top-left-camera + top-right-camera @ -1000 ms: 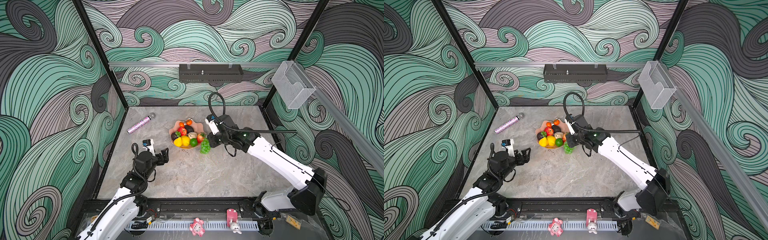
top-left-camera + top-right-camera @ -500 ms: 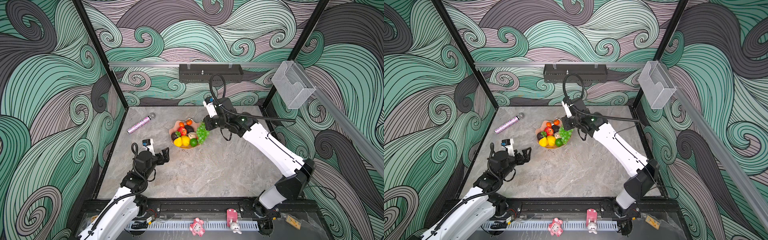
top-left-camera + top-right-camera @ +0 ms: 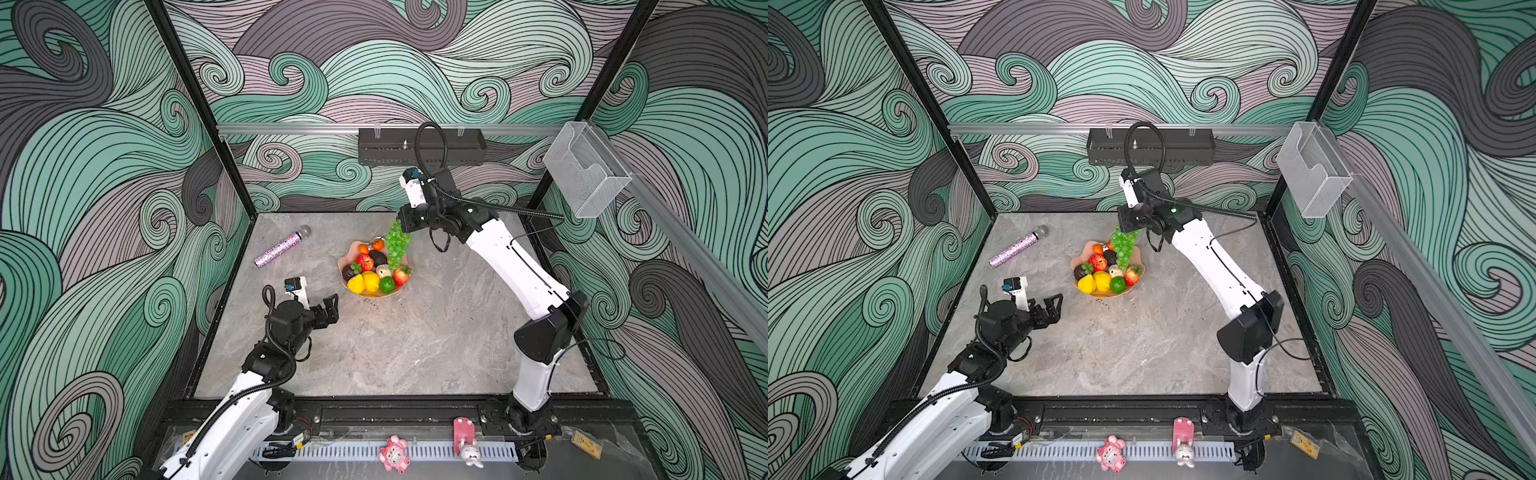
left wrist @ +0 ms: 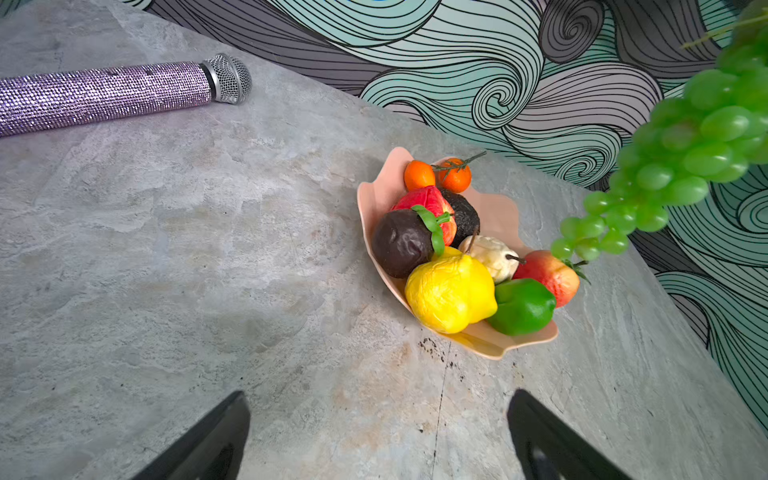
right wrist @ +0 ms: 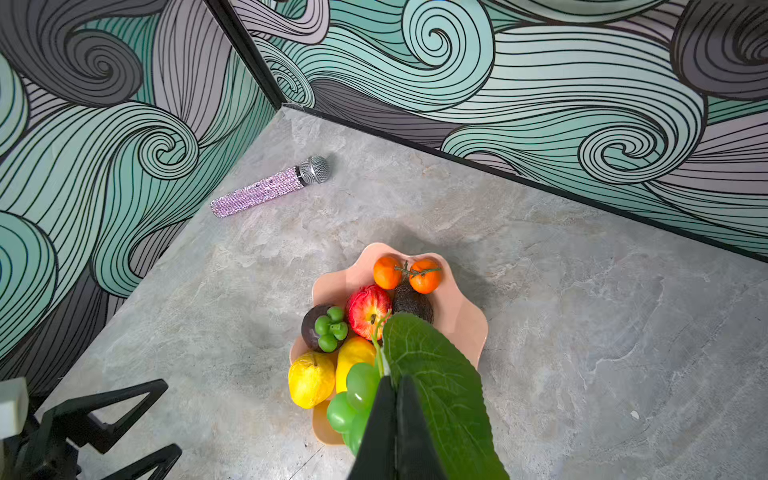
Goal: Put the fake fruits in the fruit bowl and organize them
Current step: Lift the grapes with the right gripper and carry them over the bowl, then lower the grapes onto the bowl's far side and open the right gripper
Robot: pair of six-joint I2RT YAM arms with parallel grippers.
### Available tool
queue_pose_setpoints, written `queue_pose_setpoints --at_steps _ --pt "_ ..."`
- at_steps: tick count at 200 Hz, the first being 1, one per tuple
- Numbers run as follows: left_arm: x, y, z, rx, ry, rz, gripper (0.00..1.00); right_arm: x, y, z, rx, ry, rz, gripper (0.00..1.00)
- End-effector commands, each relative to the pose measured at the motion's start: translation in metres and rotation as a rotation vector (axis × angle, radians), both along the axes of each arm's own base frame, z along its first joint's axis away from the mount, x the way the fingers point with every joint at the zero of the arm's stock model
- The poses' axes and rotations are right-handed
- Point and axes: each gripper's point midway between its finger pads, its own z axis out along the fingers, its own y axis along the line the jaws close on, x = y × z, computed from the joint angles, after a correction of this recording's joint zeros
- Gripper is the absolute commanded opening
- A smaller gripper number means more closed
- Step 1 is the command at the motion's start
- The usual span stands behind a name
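Glossy, probably plastic fruit bowl [image 4: 496,214]; shiny translucent grapes [image 4: 681,153]; glittery microphone [image 4: 104,95], metal mesh head; matt stone-look table [image 4: 208,249].

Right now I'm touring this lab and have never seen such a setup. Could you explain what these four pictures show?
Two white robot arms work over a stone-look table, each ending in a two-finger gripper. Two pictures look down on the whole scene; the other two come from cameras on the arms' wrists. On the table stands a pink fruit bowl holding plastic fruits, and a glittery microphone lies apart from it. The right gripper is shut on green grapes, which hang above the bowl. The left gripper is open and empty.
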Motion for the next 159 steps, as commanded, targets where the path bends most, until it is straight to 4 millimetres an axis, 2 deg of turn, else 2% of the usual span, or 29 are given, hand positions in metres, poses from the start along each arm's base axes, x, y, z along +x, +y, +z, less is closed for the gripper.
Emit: queue_pose_setpoints --at_steps 1,50,159 --pt "0.001 0.000 0.001 -0.024 -0.005 0.001 0.99 0.011 0.000 -0.003 0.013 0.017 -0.005 0.01" --pt "0.003 0.002 0.000 -0.041 0.000 0.007 0.99 0.031 -0.001 -0.027 -0.011 0.061 -0.020 0.01" --pt "0.006 0.006 -0.004 -0.069 0.021 0.014 0.99 0.018 -0.010 -0.079 -0.096 0.164 -0.003 0.02"
